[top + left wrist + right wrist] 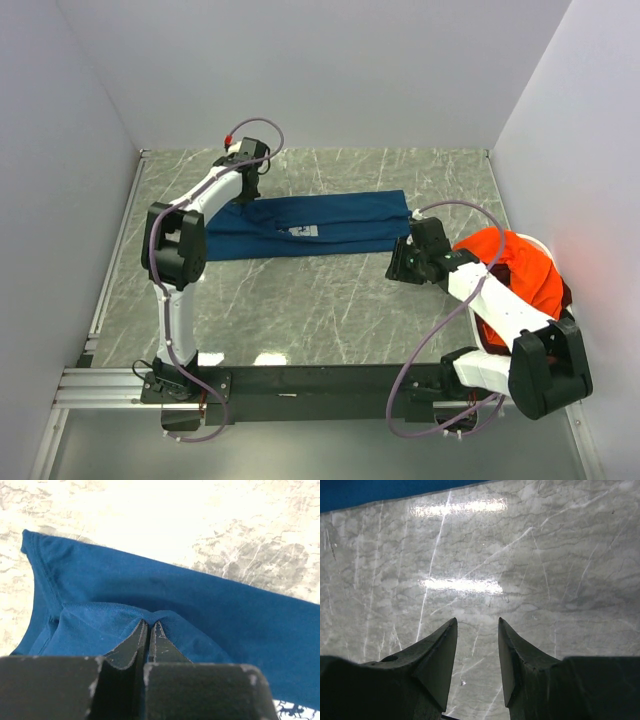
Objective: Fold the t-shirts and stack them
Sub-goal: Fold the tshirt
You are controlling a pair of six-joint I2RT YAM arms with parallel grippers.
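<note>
A navy blue t-shirt [320,224] lies across the middle of the marble table as a long strip, its pale print [304,231] facing up. My left gripper [244,195] reaches down at the shirt's far left end. In the left wrist view the left gripper [150,623] is shut on a raised fold of the navy cloth [210,605]. My right gripper [400,268] hovers just past the shirt's right end. In the right wrist view it [477,622] stands open over bare marble, with the shirt's edge [370,490] at the top. An orange t-shirt [510,265] is bunched at the right.
The orange shirt sits in a white basket [541,247] by the right wall, behind my right arm. White walls close the table on the left, back and right. A metal rail [110,385] runs along the near edge.
</note>
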